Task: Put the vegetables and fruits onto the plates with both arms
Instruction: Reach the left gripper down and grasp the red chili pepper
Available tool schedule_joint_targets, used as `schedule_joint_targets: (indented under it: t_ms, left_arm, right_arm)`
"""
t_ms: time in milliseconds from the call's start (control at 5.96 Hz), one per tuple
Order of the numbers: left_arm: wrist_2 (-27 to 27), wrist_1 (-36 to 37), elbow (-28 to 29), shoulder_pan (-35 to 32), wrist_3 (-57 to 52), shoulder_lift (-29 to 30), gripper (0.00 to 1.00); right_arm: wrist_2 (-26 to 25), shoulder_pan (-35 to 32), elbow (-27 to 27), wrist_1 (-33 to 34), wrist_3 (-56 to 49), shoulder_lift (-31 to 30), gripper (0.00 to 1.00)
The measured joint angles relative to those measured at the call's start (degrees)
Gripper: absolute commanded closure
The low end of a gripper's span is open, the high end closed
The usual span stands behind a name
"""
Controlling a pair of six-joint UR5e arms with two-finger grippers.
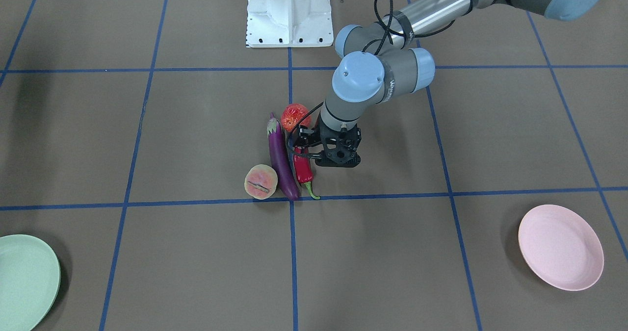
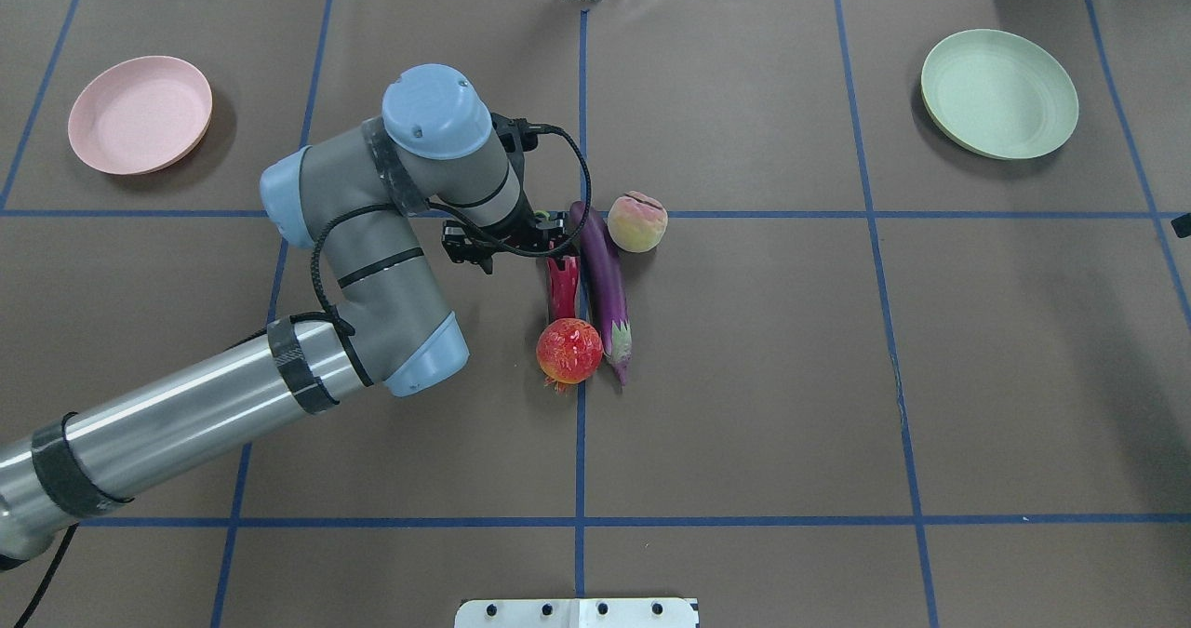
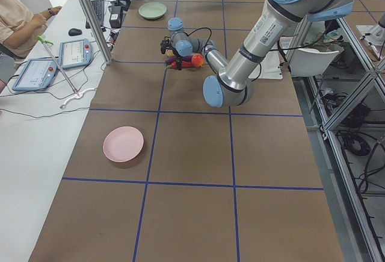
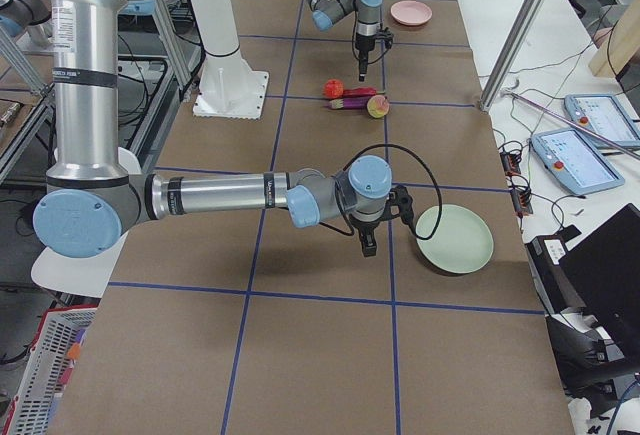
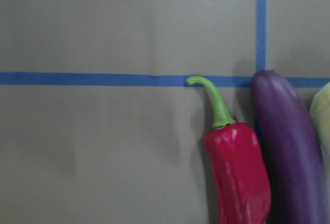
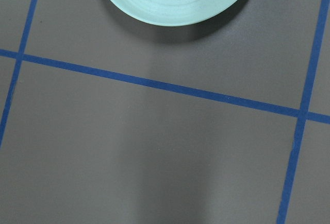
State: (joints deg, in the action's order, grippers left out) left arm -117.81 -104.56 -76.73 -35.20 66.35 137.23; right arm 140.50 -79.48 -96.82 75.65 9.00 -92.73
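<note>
Seen from behind the robot, the pink plate [image 2: 140, 114] lies well apart from the left gripper [image 1: 337, 162], off to its left and farther from the robot. That gripper hangs low over the brown desk [image 2: 791, 377], pointing down. It is spread wide.

Just to its right lies the red chili [image 2: 562, 298], its stem end in plain view from the front. I cannot tell whether they touch. In the left wrist view the chili's green stem curls onto a blue tape line.

The pomegranate [image 2: 569, 351] sits at the chili's near end. The purple eggplant [image 2: 605, 279] lies alongside the chili on the side away from the gripper. The peach [image 2: 637, 222] is beside the eggplant's far end.

Far right, the green plate [image 2: 999, 94] lies just beside the right gripper [image 4: 367, 245], which hangs over bare desk. That gripper is spread wide.
</note>
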Motion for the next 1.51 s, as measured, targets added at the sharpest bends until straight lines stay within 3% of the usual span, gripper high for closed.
schedule_joint_targets:
  t_ms: [503, 671, 838, 1006, 1509]
  left_arm:
    - [0.76, -0.28, 3.13, 1.68, -0.05, 1.74, 0.09]
    - [0.80, -0.29, 4.55, 1.91, -0.01, 2.94, 0.19]
    - [0.82, -0.29, 5.74, 1.98, 0.00, 4.00, 0.68]
    - [0.89, -0.29, 6.25, 1.98, 0.12, 4.40, 1.00]
    - [0.98, -0.67, 5.93, 0.68, 0.49, 4.52, 1.00]
  right_arm:
    - [-0.01, 0.15, 0.00, -0.02, 0.05, 0.00, 0.00]
    - [-0.04, 0.18, 0.06, 0.01, 0.05, 0.00, 0.00]
    - [-0.05, 0.19, 0.15, 0.02, 0.05, 0.00, 0.00]
    - [-0.05, 0.20, 0.23, 0.02, 0.05, -0.02, 0.00]
    - [-0.05, 0.40, 0.39, 0.00, 0.03, 0.13, 0.00]
